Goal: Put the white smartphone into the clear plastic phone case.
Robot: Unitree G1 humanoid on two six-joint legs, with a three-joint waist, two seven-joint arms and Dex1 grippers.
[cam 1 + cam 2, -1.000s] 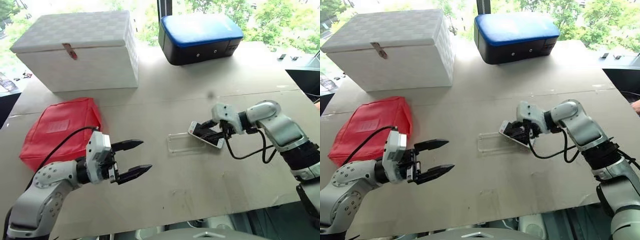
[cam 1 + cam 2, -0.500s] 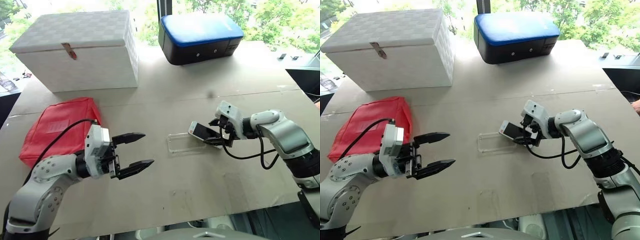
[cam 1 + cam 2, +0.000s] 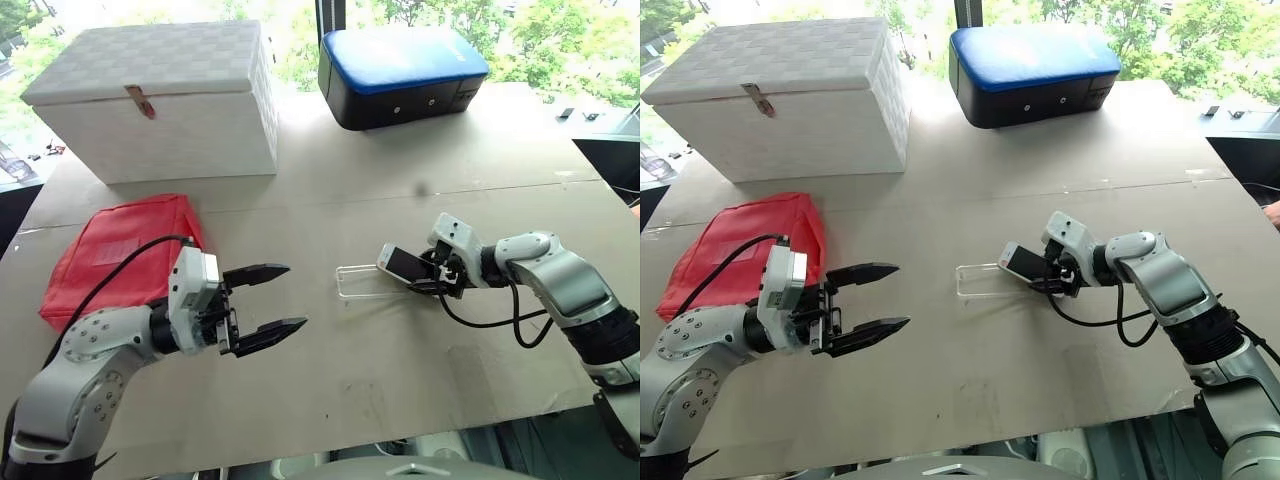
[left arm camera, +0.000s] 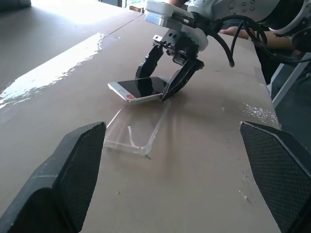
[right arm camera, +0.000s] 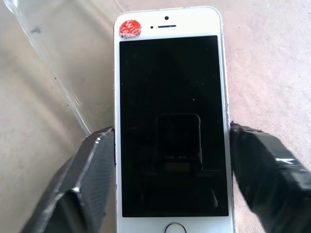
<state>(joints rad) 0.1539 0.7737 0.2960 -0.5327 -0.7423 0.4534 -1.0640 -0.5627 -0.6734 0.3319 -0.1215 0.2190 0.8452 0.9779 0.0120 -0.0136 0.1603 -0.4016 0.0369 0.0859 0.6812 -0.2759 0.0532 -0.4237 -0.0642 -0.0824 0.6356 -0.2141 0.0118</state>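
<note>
Right gripper now lower, around white smartphone.

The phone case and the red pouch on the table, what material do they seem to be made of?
The phone case: likely thin clear plastic, glossy; the table shows through it and its rim catches light. The red pouch: probably soft fabric, matte; its surface sags and creases, though the weave is too small to tell.

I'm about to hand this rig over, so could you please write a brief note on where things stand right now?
Right gripper: shut on the white smartphone, gripped by its long edges, screen up, raised end over the near end of the clear plastic phone case.
Left gripper: open, holding nothing, apart from the case.
Case lies flat on the table.
Done: phone picked up and brought to the case.
Left: seat the phone in the case, then release.
</note>
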